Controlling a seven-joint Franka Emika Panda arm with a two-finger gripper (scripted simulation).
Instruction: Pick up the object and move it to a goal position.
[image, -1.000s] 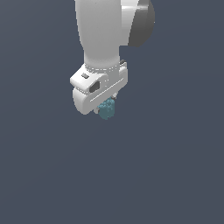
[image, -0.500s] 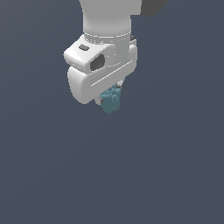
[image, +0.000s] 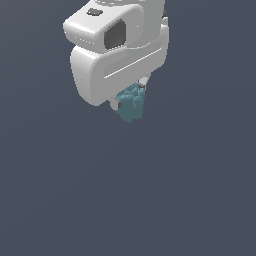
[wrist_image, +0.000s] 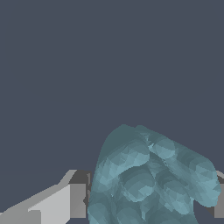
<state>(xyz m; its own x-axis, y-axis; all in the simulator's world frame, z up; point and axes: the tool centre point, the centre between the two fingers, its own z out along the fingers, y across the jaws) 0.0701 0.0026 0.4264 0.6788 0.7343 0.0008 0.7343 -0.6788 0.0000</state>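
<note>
Toward twelve o'clock of the exterior view: the white arm fills the upper middle, its bulky wrist housing ending just above the frame's centre.
Exterior view, gripper: the gripper hangs at the six o'clock end of the housing; only short dark and white finger stubs show, one at the object's nine o'clock side and one at its one o'clock side.
Exterior view, object: the object, a teal-blue bumpy chunk, sits between those stubs and pokes out past them toward six o'clock, touching both.
Exterior view, grasp: the fingers are clenched onto the chunk, which is carried off any surface.
Exterior view, backdrop: a flat dark grey-blue field lies all round; no floor edge or shadow can be made out.
Wrist view, object: the chunk is large and close, a cluster of rounded teal lumps with lighter highlights, reaching from the centre toward five o'clock and cut off by the frame edge.
Wrist view, fingers: one light grey finger with a darker pad presses against the chunk's eight o'clock flank; a sliver of the other finger shows at the far four o'clock edge, partly hidden by the lumps.
Wrist view, grasp: both jaws bear on the chunk, with no gap visible on the near side.
Wrist view, backdrop: the same plain dark grey-blue fills everything from nine o'clock round to three o'clock.
</note>
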